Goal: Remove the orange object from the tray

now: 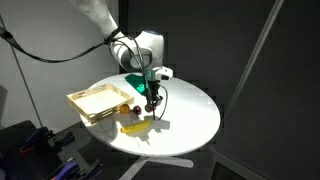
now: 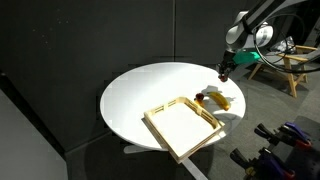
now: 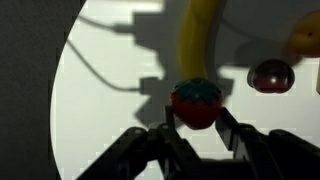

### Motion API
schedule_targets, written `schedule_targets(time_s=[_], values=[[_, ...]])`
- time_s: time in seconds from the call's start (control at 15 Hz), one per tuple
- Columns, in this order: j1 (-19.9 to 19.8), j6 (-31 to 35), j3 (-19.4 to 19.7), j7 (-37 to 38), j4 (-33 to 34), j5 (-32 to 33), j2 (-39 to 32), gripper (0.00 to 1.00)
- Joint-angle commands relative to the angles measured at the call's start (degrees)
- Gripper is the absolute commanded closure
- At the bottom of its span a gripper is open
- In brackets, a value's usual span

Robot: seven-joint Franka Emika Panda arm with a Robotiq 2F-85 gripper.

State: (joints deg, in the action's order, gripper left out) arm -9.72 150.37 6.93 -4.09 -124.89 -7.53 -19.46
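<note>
My gripper (image 3: 197, 112) is shut on a small red-orange toy fruit with a green top (image 3: 196, 103), its fingers touching both sides. In both exterior views the gripper (image 1: 150, 102) (image 2: 224, 72) hangs a little above the round white table, beside the wooden tray (image 1: 84, 98) (image 2: 158, 124) and outside it. The tray looks empty. A small part of an orange-yellow thing (image 3: 303, 38) shows at the wrist view's right edge, on the table.
A yellow banana (image 3: 197, 40) (image 1: 133, 127) (image 2: 222, 102) and a dark red round fruit (image 3: 270, 75) (image 1: 137, 110) lie on the table (image 1: 190, 120) next to the tray. A cable's shadow crosses the table. Dark walls surround the table.
</note>
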Motion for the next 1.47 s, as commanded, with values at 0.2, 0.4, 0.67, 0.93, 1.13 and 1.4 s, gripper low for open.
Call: schedule_targets(time_s=[0.2,0.4,0.67,0.93,1.13,1.4], values=[[-2.45,-1.72,0.57,0.63,3.20,-0.38,-2.96,0.79],[-3.91,-1.15,0.39,-0.73,2.51,-0.75,-2.80,0.79],[-5.45,-0.18,0.50,-2.32,1.30,-0.51,-2.41,0.79],[-6.44,0.32,0.23,-4.07,0.44,-0.43,-3.07,0.79],[-6.36,1.37,-0.13,-5.49,-0.98,-0.16,-3.37,0.79],[-6.36,3.29,-1.04,-7.14,-2.88,-0.27,-3.42,0.79]])
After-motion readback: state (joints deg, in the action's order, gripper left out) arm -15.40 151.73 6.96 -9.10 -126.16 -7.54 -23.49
